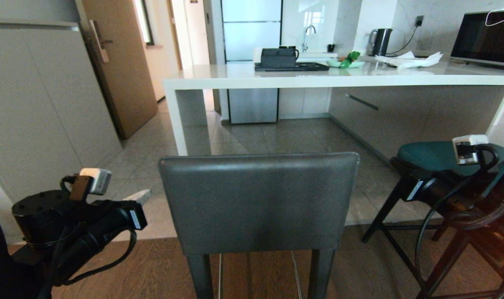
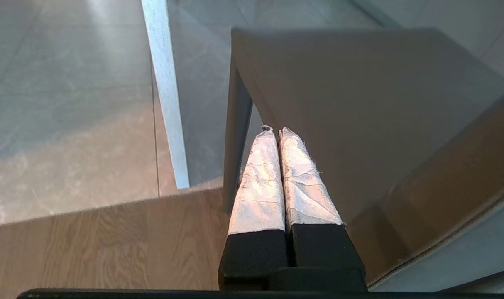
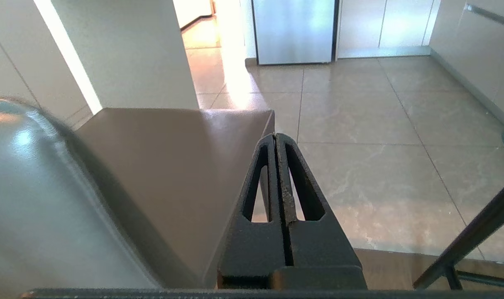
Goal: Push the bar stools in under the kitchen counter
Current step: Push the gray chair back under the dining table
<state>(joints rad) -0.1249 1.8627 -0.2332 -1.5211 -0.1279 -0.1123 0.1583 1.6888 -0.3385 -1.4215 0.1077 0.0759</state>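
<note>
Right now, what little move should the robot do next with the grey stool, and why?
Probably bring both shut claws inward to the grey stool's back. The stool stands short of the counter, with bare floor between. The left claw and right claw sit beside the seat's two edges, so both arms look placed for an even push that shouldn't twist it.

1. The left arm (image 1: 69, 224) sits low at the robot's left, its wrist nearly level.
2. The left gripper (image 2: 275, 132) has its taped fingers (image 2: 258, 182) pressed together.
3. The right gripper (image 3: 275, 139) is likewise closed, its black fingers (image 3: 302, 195) meeting at the tips.
</note>
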